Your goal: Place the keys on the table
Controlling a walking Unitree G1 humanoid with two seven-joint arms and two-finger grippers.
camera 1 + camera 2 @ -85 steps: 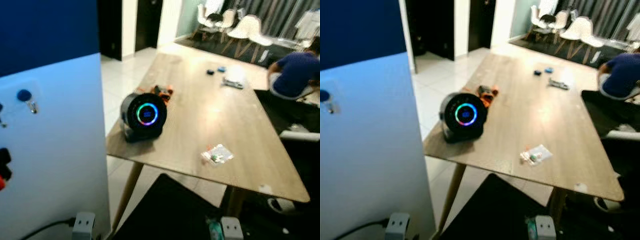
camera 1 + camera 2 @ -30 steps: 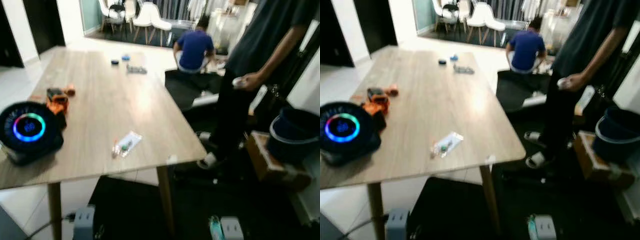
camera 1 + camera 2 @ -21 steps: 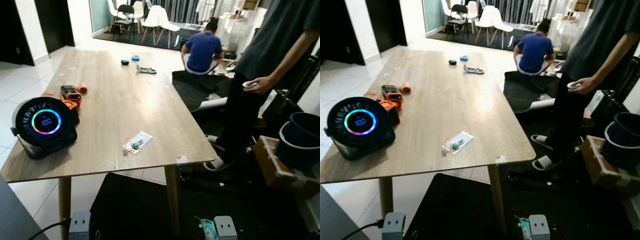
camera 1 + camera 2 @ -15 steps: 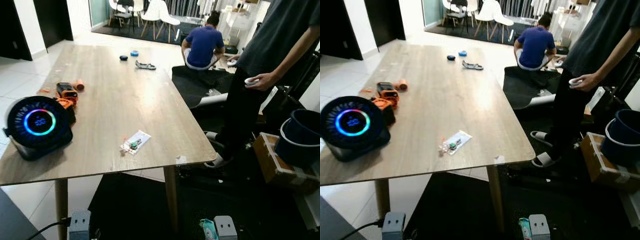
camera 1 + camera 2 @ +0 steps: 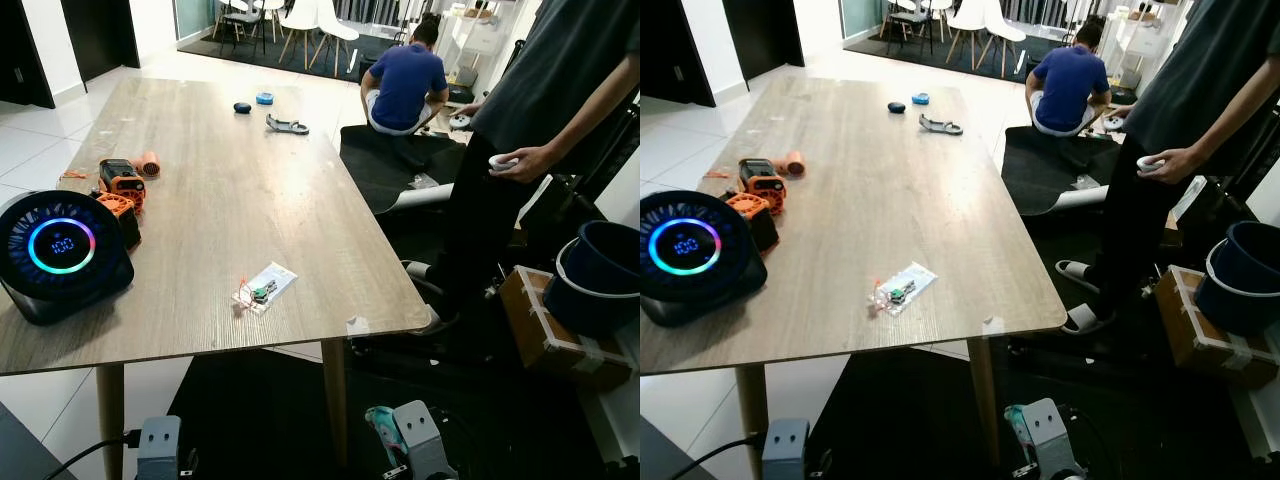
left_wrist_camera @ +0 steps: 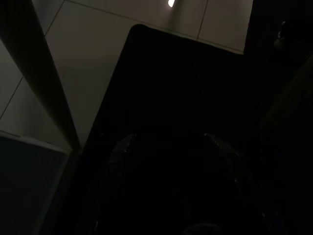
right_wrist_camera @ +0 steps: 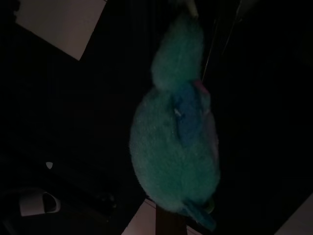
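Note:
A teal fluffy keychain with the keys (image 7: 173, 147) hangs in the dark right wrist view, held by my right gripper; its teal tuft (image 5: 383, 420) shows beside my right wrist (image 5: 414, 440) at the bottom edge, below the table's near edge. The long wooden table (image 5: 230, 170) stretches ahead and to the left. My left wrist (image 5: 160, 446) hangs low by the table's near left leg. In the left wrist view two dim fingers (image 6: 122, 145) stand apart over a black mat.
On the table: a round black device with a glowing ring (image 5: 62, 250), orange tools (image 5: 120, 180), a small clear packet (image 5: 263, 289), small items at the far end (image 5: 285, 124). A person stands at the right (image 5: 530, 130); another sits beyond (image 5: 405, 85). Blue bucket (image 5: 598, 275) on a box.
The camera swung from a blue-white wall onto the table and came closer. My right wrist with the teal keychain has come up higher into the bottom of the view.

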